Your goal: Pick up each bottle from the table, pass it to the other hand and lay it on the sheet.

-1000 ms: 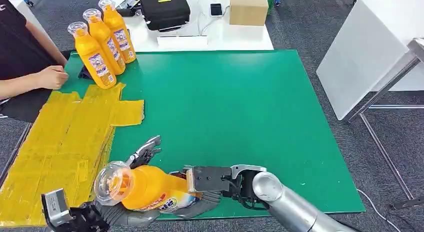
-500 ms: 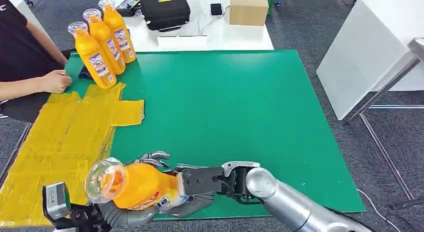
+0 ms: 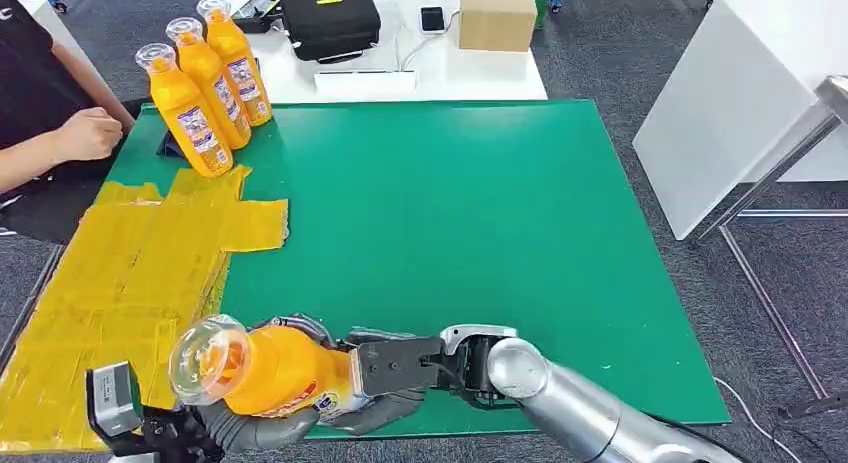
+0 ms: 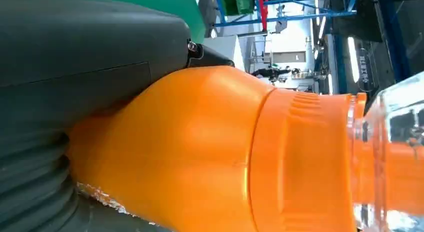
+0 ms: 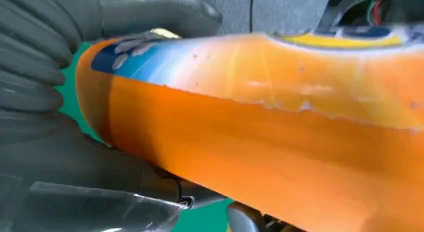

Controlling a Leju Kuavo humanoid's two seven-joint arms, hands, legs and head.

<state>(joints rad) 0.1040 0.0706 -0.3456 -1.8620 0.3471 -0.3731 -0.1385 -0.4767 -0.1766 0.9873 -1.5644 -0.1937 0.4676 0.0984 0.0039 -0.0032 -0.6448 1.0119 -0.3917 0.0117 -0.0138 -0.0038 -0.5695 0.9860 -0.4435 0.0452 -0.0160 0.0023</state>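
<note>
An orange bottle (image 3: pixel 275 368) with a clear cap lies sideways in the air above the table's near edge, its cap pointing left. My left hand (image 3: pixel 250 430) cups it from below, near the neck, and its fingers (image 3: pixel 301 327) curl over the top. My right hand (image 3: pixel 392 375) grips the labelled base end. The left wrist view has the bottle's shoulder (image 4: pixel 200 152) pressed against my left hand (image 4: pixel 75 56). The right wrist view has the label end (image 5: pixel 275 132) lying in my right hand (image 5: pixel 40 66). The yellow sheet (image 3: pixel 120 273) covers the table's left side.
Three more orange bottles (image 3: pixel 210 83) stand in a row at the far left corner of the green table (image 3: pixel 450 213). A person's hand (image 3: pixel 85 133) hovers beside them. A black case (image 3: pixel 330 18) and a cardboard box (image 3: pixel 497 15) sit on the white table behind.
My left hand's fingers, spread a second ago, have curled over the bottle. The bottle and both hands shifted slightly left. The person's hand drew back from the sheet's corner.
</note>
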